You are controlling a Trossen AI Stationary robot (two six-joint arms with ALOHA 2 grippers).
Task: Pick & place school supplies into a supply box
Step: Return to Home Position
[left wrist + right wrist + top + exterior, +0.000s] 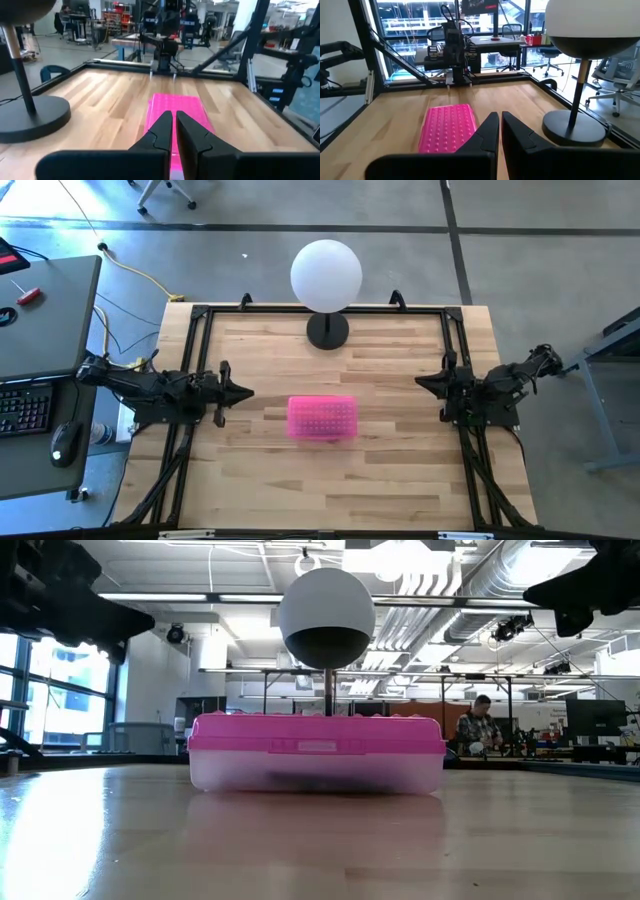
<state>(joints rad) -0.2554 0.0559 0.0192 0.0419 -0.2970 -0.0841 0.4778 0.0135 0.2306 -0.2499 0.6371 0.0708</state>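
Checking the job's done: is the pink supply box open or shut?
Shut: the supply box has its pink lid flat on the base, no gap showing.

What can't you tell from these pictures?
Box contents: high view, pink lid covers them; low view, only a dark blur through the cloudy wall.
Lamp base: low view, hidden behind the box.
Left gripper and right gripper: low view, cut off by the top edge.
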